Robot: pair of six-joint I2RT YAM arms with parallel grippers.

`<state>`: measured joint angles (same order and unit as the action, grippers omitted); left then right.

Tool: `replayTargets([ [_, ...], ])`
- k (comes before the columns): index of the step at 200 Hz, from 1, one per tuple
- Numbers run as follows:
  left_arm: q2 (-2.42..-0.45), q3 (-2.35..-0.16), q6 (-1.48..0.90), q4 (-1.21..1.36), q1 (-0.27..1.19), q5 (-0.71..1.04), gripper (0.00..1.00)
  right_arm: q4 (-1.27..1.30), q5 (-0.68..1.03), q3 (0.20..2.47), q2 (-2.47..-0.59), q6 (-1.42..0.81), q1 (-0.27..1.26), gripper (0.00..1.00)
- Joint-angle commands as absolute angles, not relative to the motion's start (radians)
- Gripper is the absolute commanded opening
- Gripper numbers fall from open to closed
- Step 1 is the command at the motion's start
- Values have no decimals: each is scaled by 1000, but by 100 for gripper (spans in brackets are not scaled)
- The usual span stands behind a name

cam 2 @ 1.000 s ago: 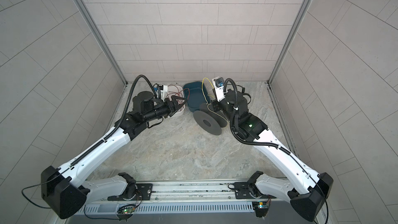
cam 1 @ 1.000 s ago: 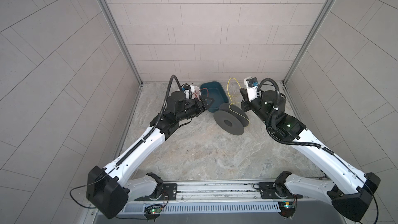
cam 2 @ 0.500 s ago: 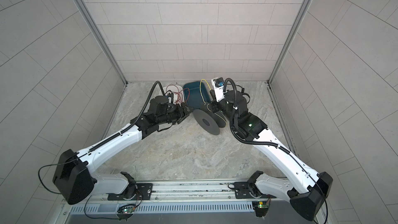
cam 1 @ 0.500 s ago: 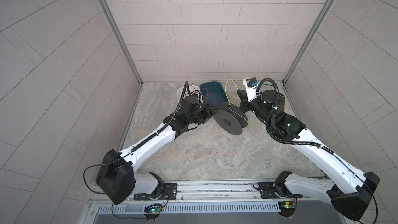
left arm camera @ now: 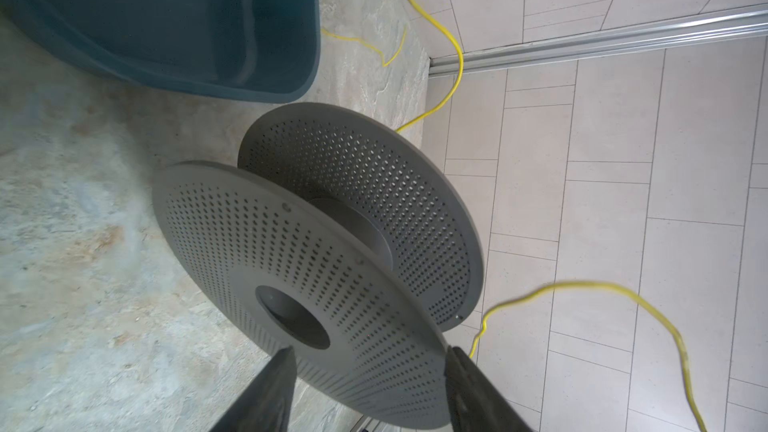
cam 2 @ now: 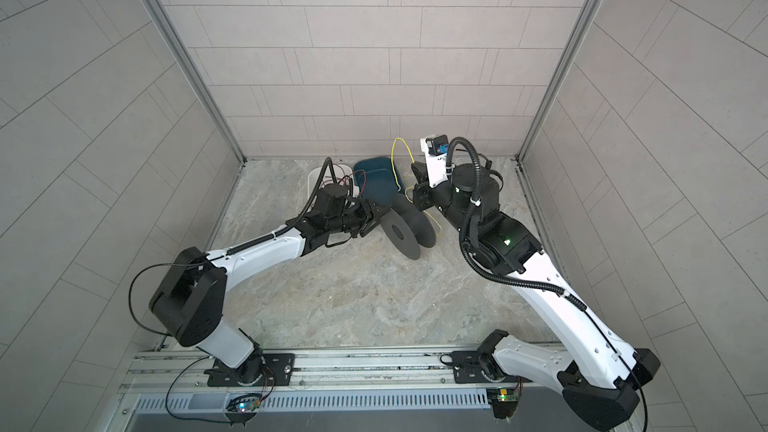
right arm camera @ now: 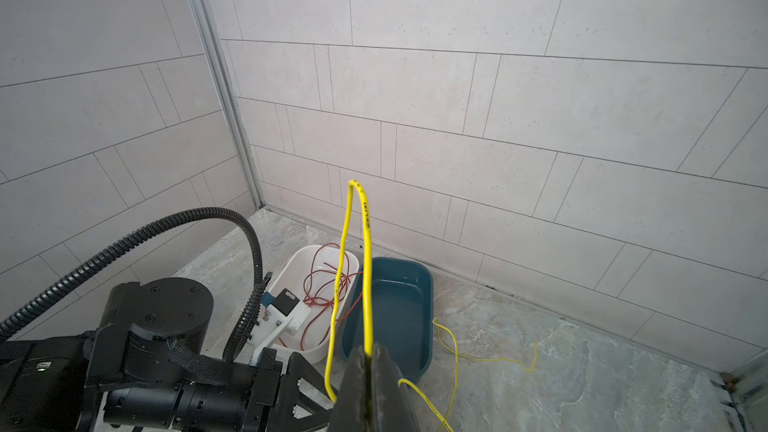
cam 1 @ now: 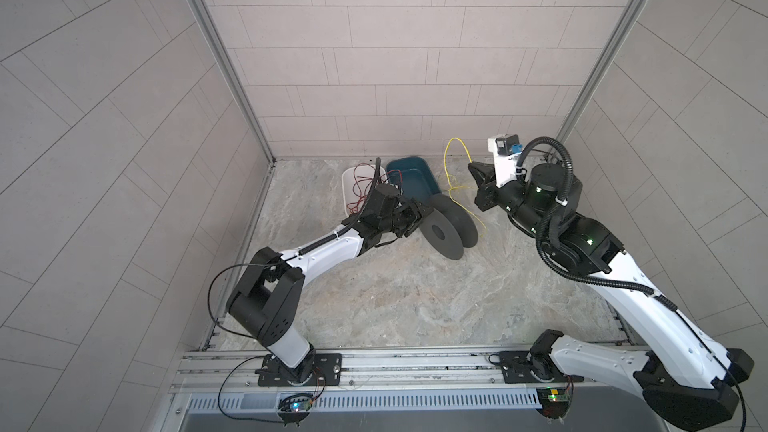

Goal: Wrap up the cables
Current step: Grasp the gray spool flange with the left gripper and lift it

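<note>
Two jaws of my left gripper (left arm camera: 370, 353) stand apart, straddling the near flange of the spool (cam 1: 446, 228), which stands on edge. Further right, the yellow cable (right arm camera: 365, 218) rises in a tall upright loop from my right gripper (right arm camera: 369, 361), which is pinched on it. The cable's tail trails along the floor (right arm camera: 582, 367).

Both top views look down from high overhead; wrist cameras sit close, sharing the blue tub (left arm camera: 166, 22).
</note>
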<state>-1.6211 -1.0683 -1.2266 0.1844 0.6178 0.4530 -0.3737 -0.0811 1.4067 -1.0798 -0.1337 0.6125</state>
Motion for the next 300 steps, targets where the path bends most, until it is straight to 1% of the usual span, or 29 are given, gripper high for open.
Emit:
replayTargets([
  [1, -1657, -1133, -1228, 252, 623, 462, 62, -468, -142, 1473, -1054, -141, 612, 0],
  [52, -1761, -1230, -1217, 246, 616, 481, 60, -648, -321, 1586, -1066, -146, 590, 0],
  [99, -1837, -1328, -1193, 224, 616, 499, 59, -739, -342, 1620, -1067, -143, 532, 0],
  [133, -1851, -1384, -1151, 161, 616, 506, 57, -848, -416, 1690, -1111, -108, 495, 0],
  [151, -1827, -1395, -1081, 82, 615, 487, 57, -902, -437, 1714, -1145, -90, 483, 0],
  [182, -1793, -1437, -954, -67, 612, 470, 57, -939, -386, 1673, -1166, -86, 482, 0],
  [212, -1763, -1508, -780, -267, 612, 434, 58, -954, -489, 1664, -1169, -63, 478, 0],
  [255, -1758, -1587, -607, -447, 625, 398, 58, -940, -434, 1621, -1172, -95, 467, 0],
  [279, -1758, -1634, -522, -540, 666, 311, 58, -924, -401, 1573, -1163, -117, 467, 0],
  [300, -1756, -1644, -476, -560, 704, 220, 58, -892, -352, 1523, -1134, -128, 467, 0],
])
